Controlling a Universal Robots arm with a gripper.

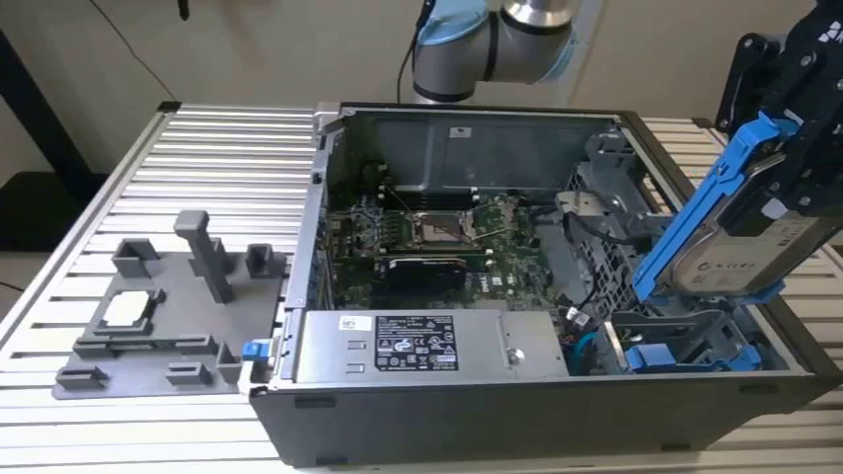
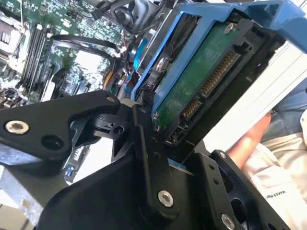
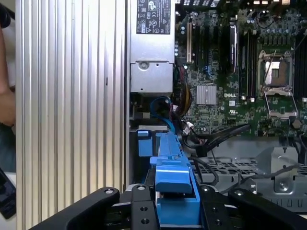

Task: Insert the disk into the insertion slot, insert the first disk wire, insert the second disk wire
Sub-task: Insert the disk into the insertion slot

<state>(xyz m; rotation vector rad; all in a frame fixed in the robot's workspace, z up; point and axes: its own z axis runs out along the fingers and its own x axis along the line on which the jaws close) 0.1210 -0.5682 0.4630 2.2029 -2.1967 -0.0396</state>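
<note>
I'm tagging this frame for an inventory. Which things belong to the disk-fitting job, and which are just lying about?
Job: the disk, tilted, clamped in the tool; the insertion slot below it in the case.
Lying about: power-supply box; motherboard; grey fixture plate on the table, at the exterior view's left.

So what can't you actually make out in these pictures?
- The insertion slot: in the exterior view, the tilted disk covers part of its opening.
- The gripper: it holds the disk, but the exterior view's right edge cuts part of it off.
- The cables: in the first wrist view they lie tangled, so which ones belong to the disk cannot be told.
</note>
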